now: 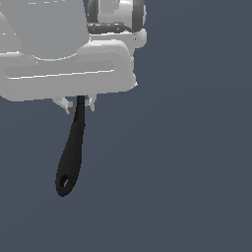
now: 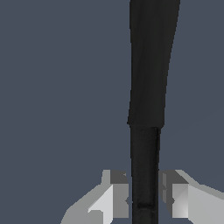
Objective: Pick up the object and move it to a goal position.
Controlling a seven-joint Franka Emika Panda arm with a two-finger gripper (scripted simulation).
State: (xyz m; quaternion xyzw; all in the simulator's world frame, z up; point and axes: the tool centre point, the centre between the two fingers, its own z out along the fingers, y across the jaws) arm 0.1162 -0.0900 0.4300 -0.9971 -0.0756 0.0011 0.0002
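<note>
The object [image 1: 70, 152] is a slim black handle that widens to a rounded end with a small hole [image 1: 63, 182]. In the exterior view it reaches down and slightly toward that view's left from under the white gripper [image 1: 78, 102]. Its narrow end sits between the two fingertips. In the wrist view the black shaft [image 2: 146, 87] runs straight out from between the grey fingers [image 2: 117, 197], which press on both of its sides. The gripper is shut on the object. The rounded end is out of the wrist view.
The white hand body and arm [image 1: 64, 54] fill the upper part of the exterior view on its left side. A plain dark blue-grey surface [image 1: 187, 172] lies behind everything.
</note>
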